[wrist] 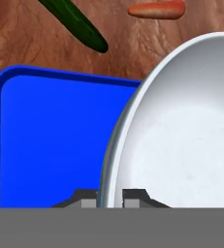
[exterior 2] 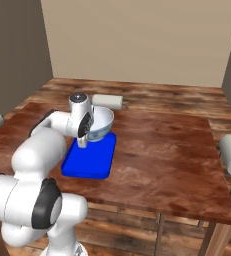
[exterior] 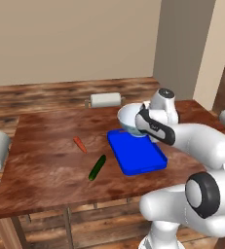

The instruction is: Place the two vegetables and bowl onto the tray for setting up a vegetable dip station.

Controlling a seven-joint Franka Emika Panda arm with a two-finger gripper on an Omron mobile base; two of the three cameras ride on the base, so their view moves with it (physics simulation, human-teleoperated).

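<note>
Bowl (wrist: 181, 135) rim is being pinched between the gripper (wrist: 109, 197) fingertips, above the tray (wrist: 50, 140). Beyond the gripper, 2 vegetables, cucumber (wrist: 77, 24) and carrot (wrist: 157, 8), are lying on the table (exterior: 46, 165).

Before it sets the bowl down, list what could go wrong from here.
1. The hand pinches only the bowl by its thin rim, so it may slip or tilt.
2. The bowl hangs over the far end of the tray; released there, it could land half off.

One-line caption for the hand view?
Jaws shut on the bowl rim above the blue tray; cucumber and carrot lie on the table beyond.
</note>
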